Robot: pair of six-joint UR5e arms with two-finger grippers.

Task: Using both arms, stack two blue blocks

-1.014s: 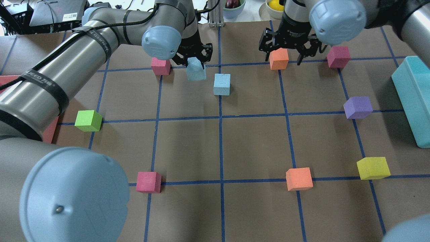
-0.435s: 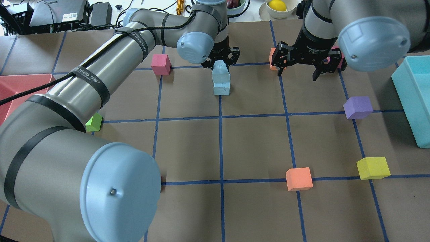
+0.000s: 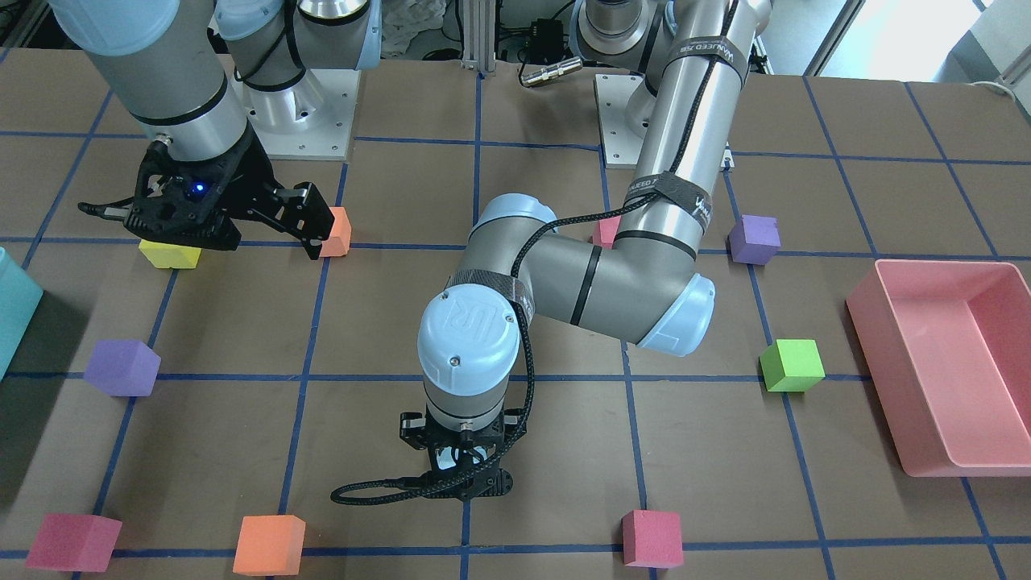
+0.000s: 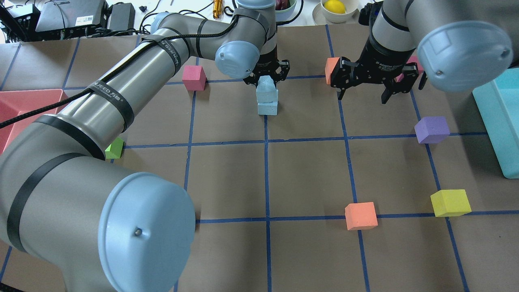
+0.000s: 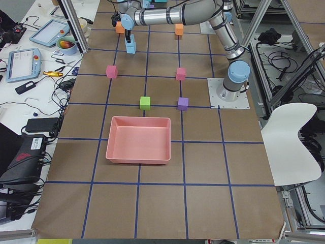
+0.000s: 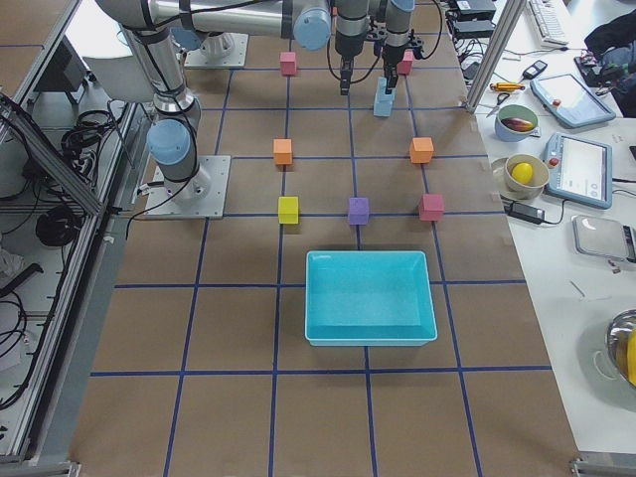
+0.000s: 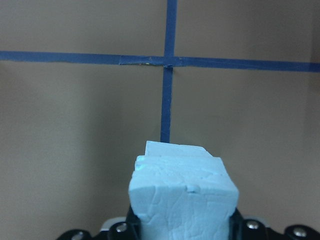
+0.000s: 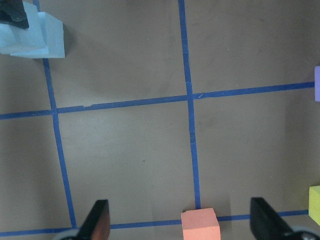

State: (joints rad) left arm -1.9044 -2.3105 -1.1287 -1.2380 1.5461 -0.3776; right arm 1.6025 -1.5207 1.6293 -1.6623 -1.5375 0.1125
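Plainly, the left gripper (image 4: 266,78) was clenched on the upper blue block (image 4: 266,90), one finger pressed against each side. In the left wrist view we saw that block fill the space between the jaws. Directly below the gripper, the lower blue block (image 4: 267,108) stood on the table (image 4: 308,174). The held block's underside met its top, turned a little out of line with it. The right gripper (image 4: 362,96) hung well to the right of the stack, released, with its jaws spread wide and nothing between them. An orange cube (image 4: 331,68) sat just beside the finger nearer the stack.

The table was brown and crossed by a grid of blue tape. Left of the left gripper we found a pink cube (image 4: 193,78), and farther out a pink tray (image 4: 24,103). On the robot's side of the right gripper lay a purple cube (image 4: 432,129), a second orange cube (image 4: 361,215) and a yellow cube (image 4: 450,202). A teal bin (image 4: 502,117) stood off to its right. Past the table's far edge stood a bowl (image 4: 335,14) holding something yellow.

In the front-facing view the left wrist hid all but a bit of the blue blocks from us, though that view did show a blue light on the right gripper. The right wrist view placed the stack in its upper left corner. Only the left side view showed us a white chair (image 5: 292,147).
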